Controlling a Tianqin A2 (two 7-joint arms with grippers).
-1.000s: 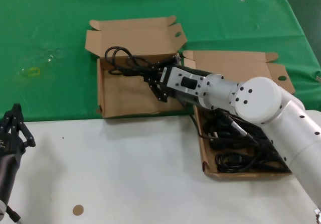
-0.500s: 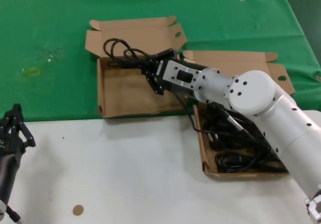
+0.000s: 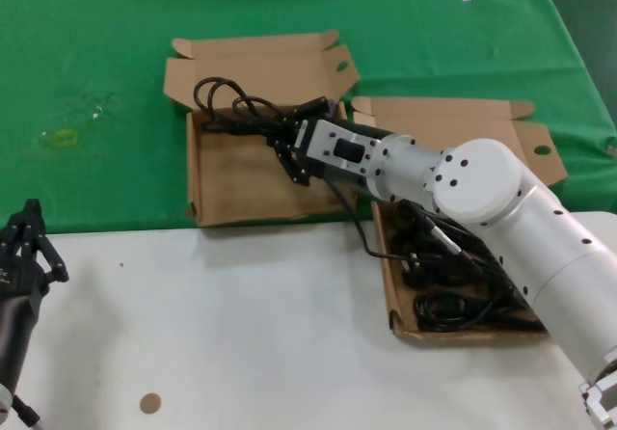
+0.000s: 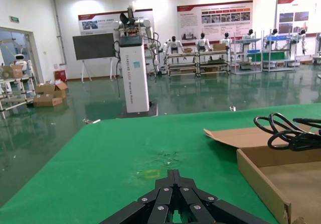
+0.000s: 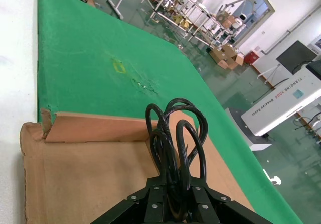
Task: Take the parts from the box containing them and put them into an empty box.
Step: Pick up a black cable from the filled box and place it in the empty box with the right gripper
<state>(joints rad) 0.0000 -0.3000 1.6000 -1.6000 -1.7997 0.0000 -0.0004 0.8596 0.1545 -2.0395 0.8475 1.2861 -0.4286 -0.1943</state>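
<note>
Left tool parked at the counter's eight o'clock, fingers drawn together, gripping nothing — then the empty box, over which the right tool clamps a coiled cord — remaining parts fill the source box at three o'clock.

Vertical lettering runs down the white pillar in the left wrist view; too small to read. Wall posters likewise illegible.
</note>
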